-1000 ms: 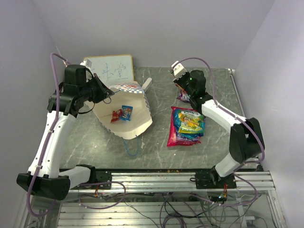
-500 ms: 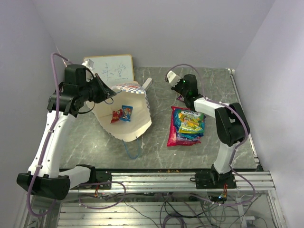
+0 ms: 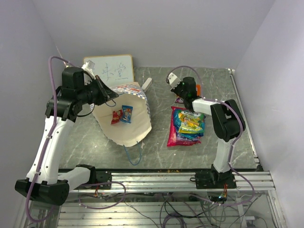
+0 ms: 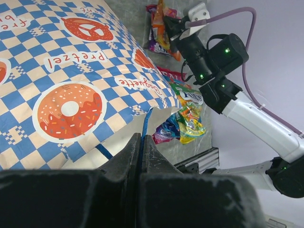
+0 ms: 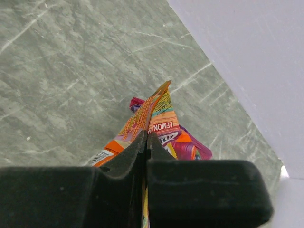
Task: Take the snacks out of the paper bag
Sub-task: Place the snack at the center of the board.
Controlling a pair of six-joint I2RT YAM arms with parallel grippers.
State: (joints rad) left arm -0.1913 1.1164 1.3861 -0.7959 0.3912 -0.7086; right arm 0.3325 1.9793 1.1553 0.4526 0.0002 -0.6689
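Paper bag [image 3: 129, 129]: open on the worktop [image 3: 85, 142], two small packets [image 3: 122, 114] inside; left gripper [image 4: 142, 140] jaws closed tight on its blue cord handle [image 4: 146, 121]. Right gripper [image 5: 146, 138], right of the bag: jaws pinched shut on an orange packet [image 5: 142, 121]. Pink-red packet [image 3: 172, 136] and other snacks lie right of the bag

Robot lab test cell: plain partition walls [image 3: 156, 33], aluminium mounting rail [image 3: 161, 180], loose cabling [image 3: 171, 209], grey tabletop [image 3: 161, 152].
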